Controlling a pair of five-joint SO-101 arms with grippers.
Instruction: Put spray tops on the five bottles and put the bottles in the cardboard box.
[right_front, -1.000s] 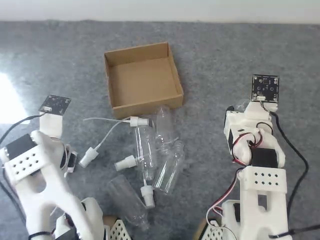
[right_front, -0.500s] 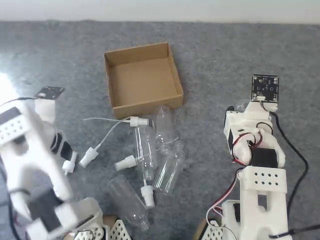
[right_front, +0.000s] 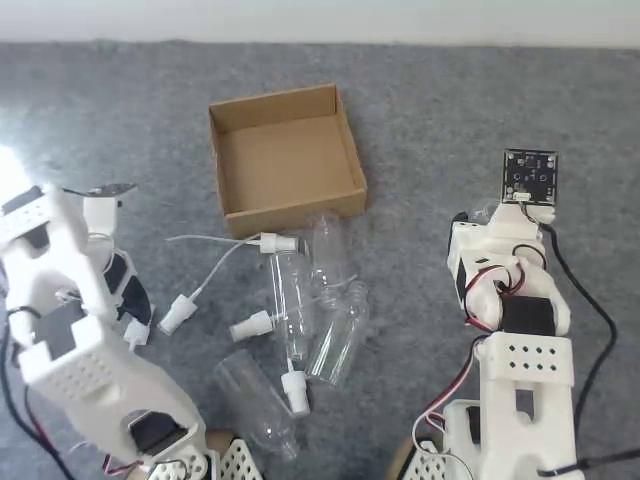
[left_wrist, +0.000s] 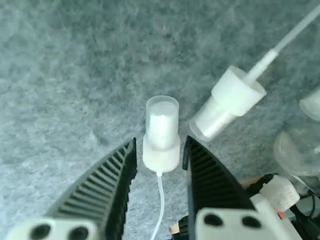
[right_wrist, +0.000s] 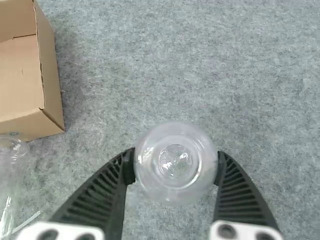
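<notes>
My left gripper (left_wrist: 159, 143) is partly open around a white spray top (left_wrist: 161, 132) with a clear cap, its thin tube trailing back toward the wrist. In the high view that spray top (right_front: 137, 334) pokes out beside the left arm. My right gripper (right_wrist: 174, 154) is shut on a clear bottle (right_wrist: 175, 161) seen end-on, right of the cardboard box (right_wrist: 22, 75). The open, empty cardboard box (right_front: 285, 160) stands at the back centre. In front of it lie clear bottles (right_front: 338, 335), none wearing a spray top.
A second loose spray top (left_wrist: 229, 101) lies just beyond the left gripper. More loose tops (right_front: 250, 325) (right_front: 295, 390) lie among the bottles. Another bottle (right_front: 255, 400) lies near the front edge. Grey carpet covers the table, with bare carpet right of the box.
The left arm has swung and come down over its spot at the left, its wrist camera tipping downward. The right arm, bottles and box have not moved.
</notes>
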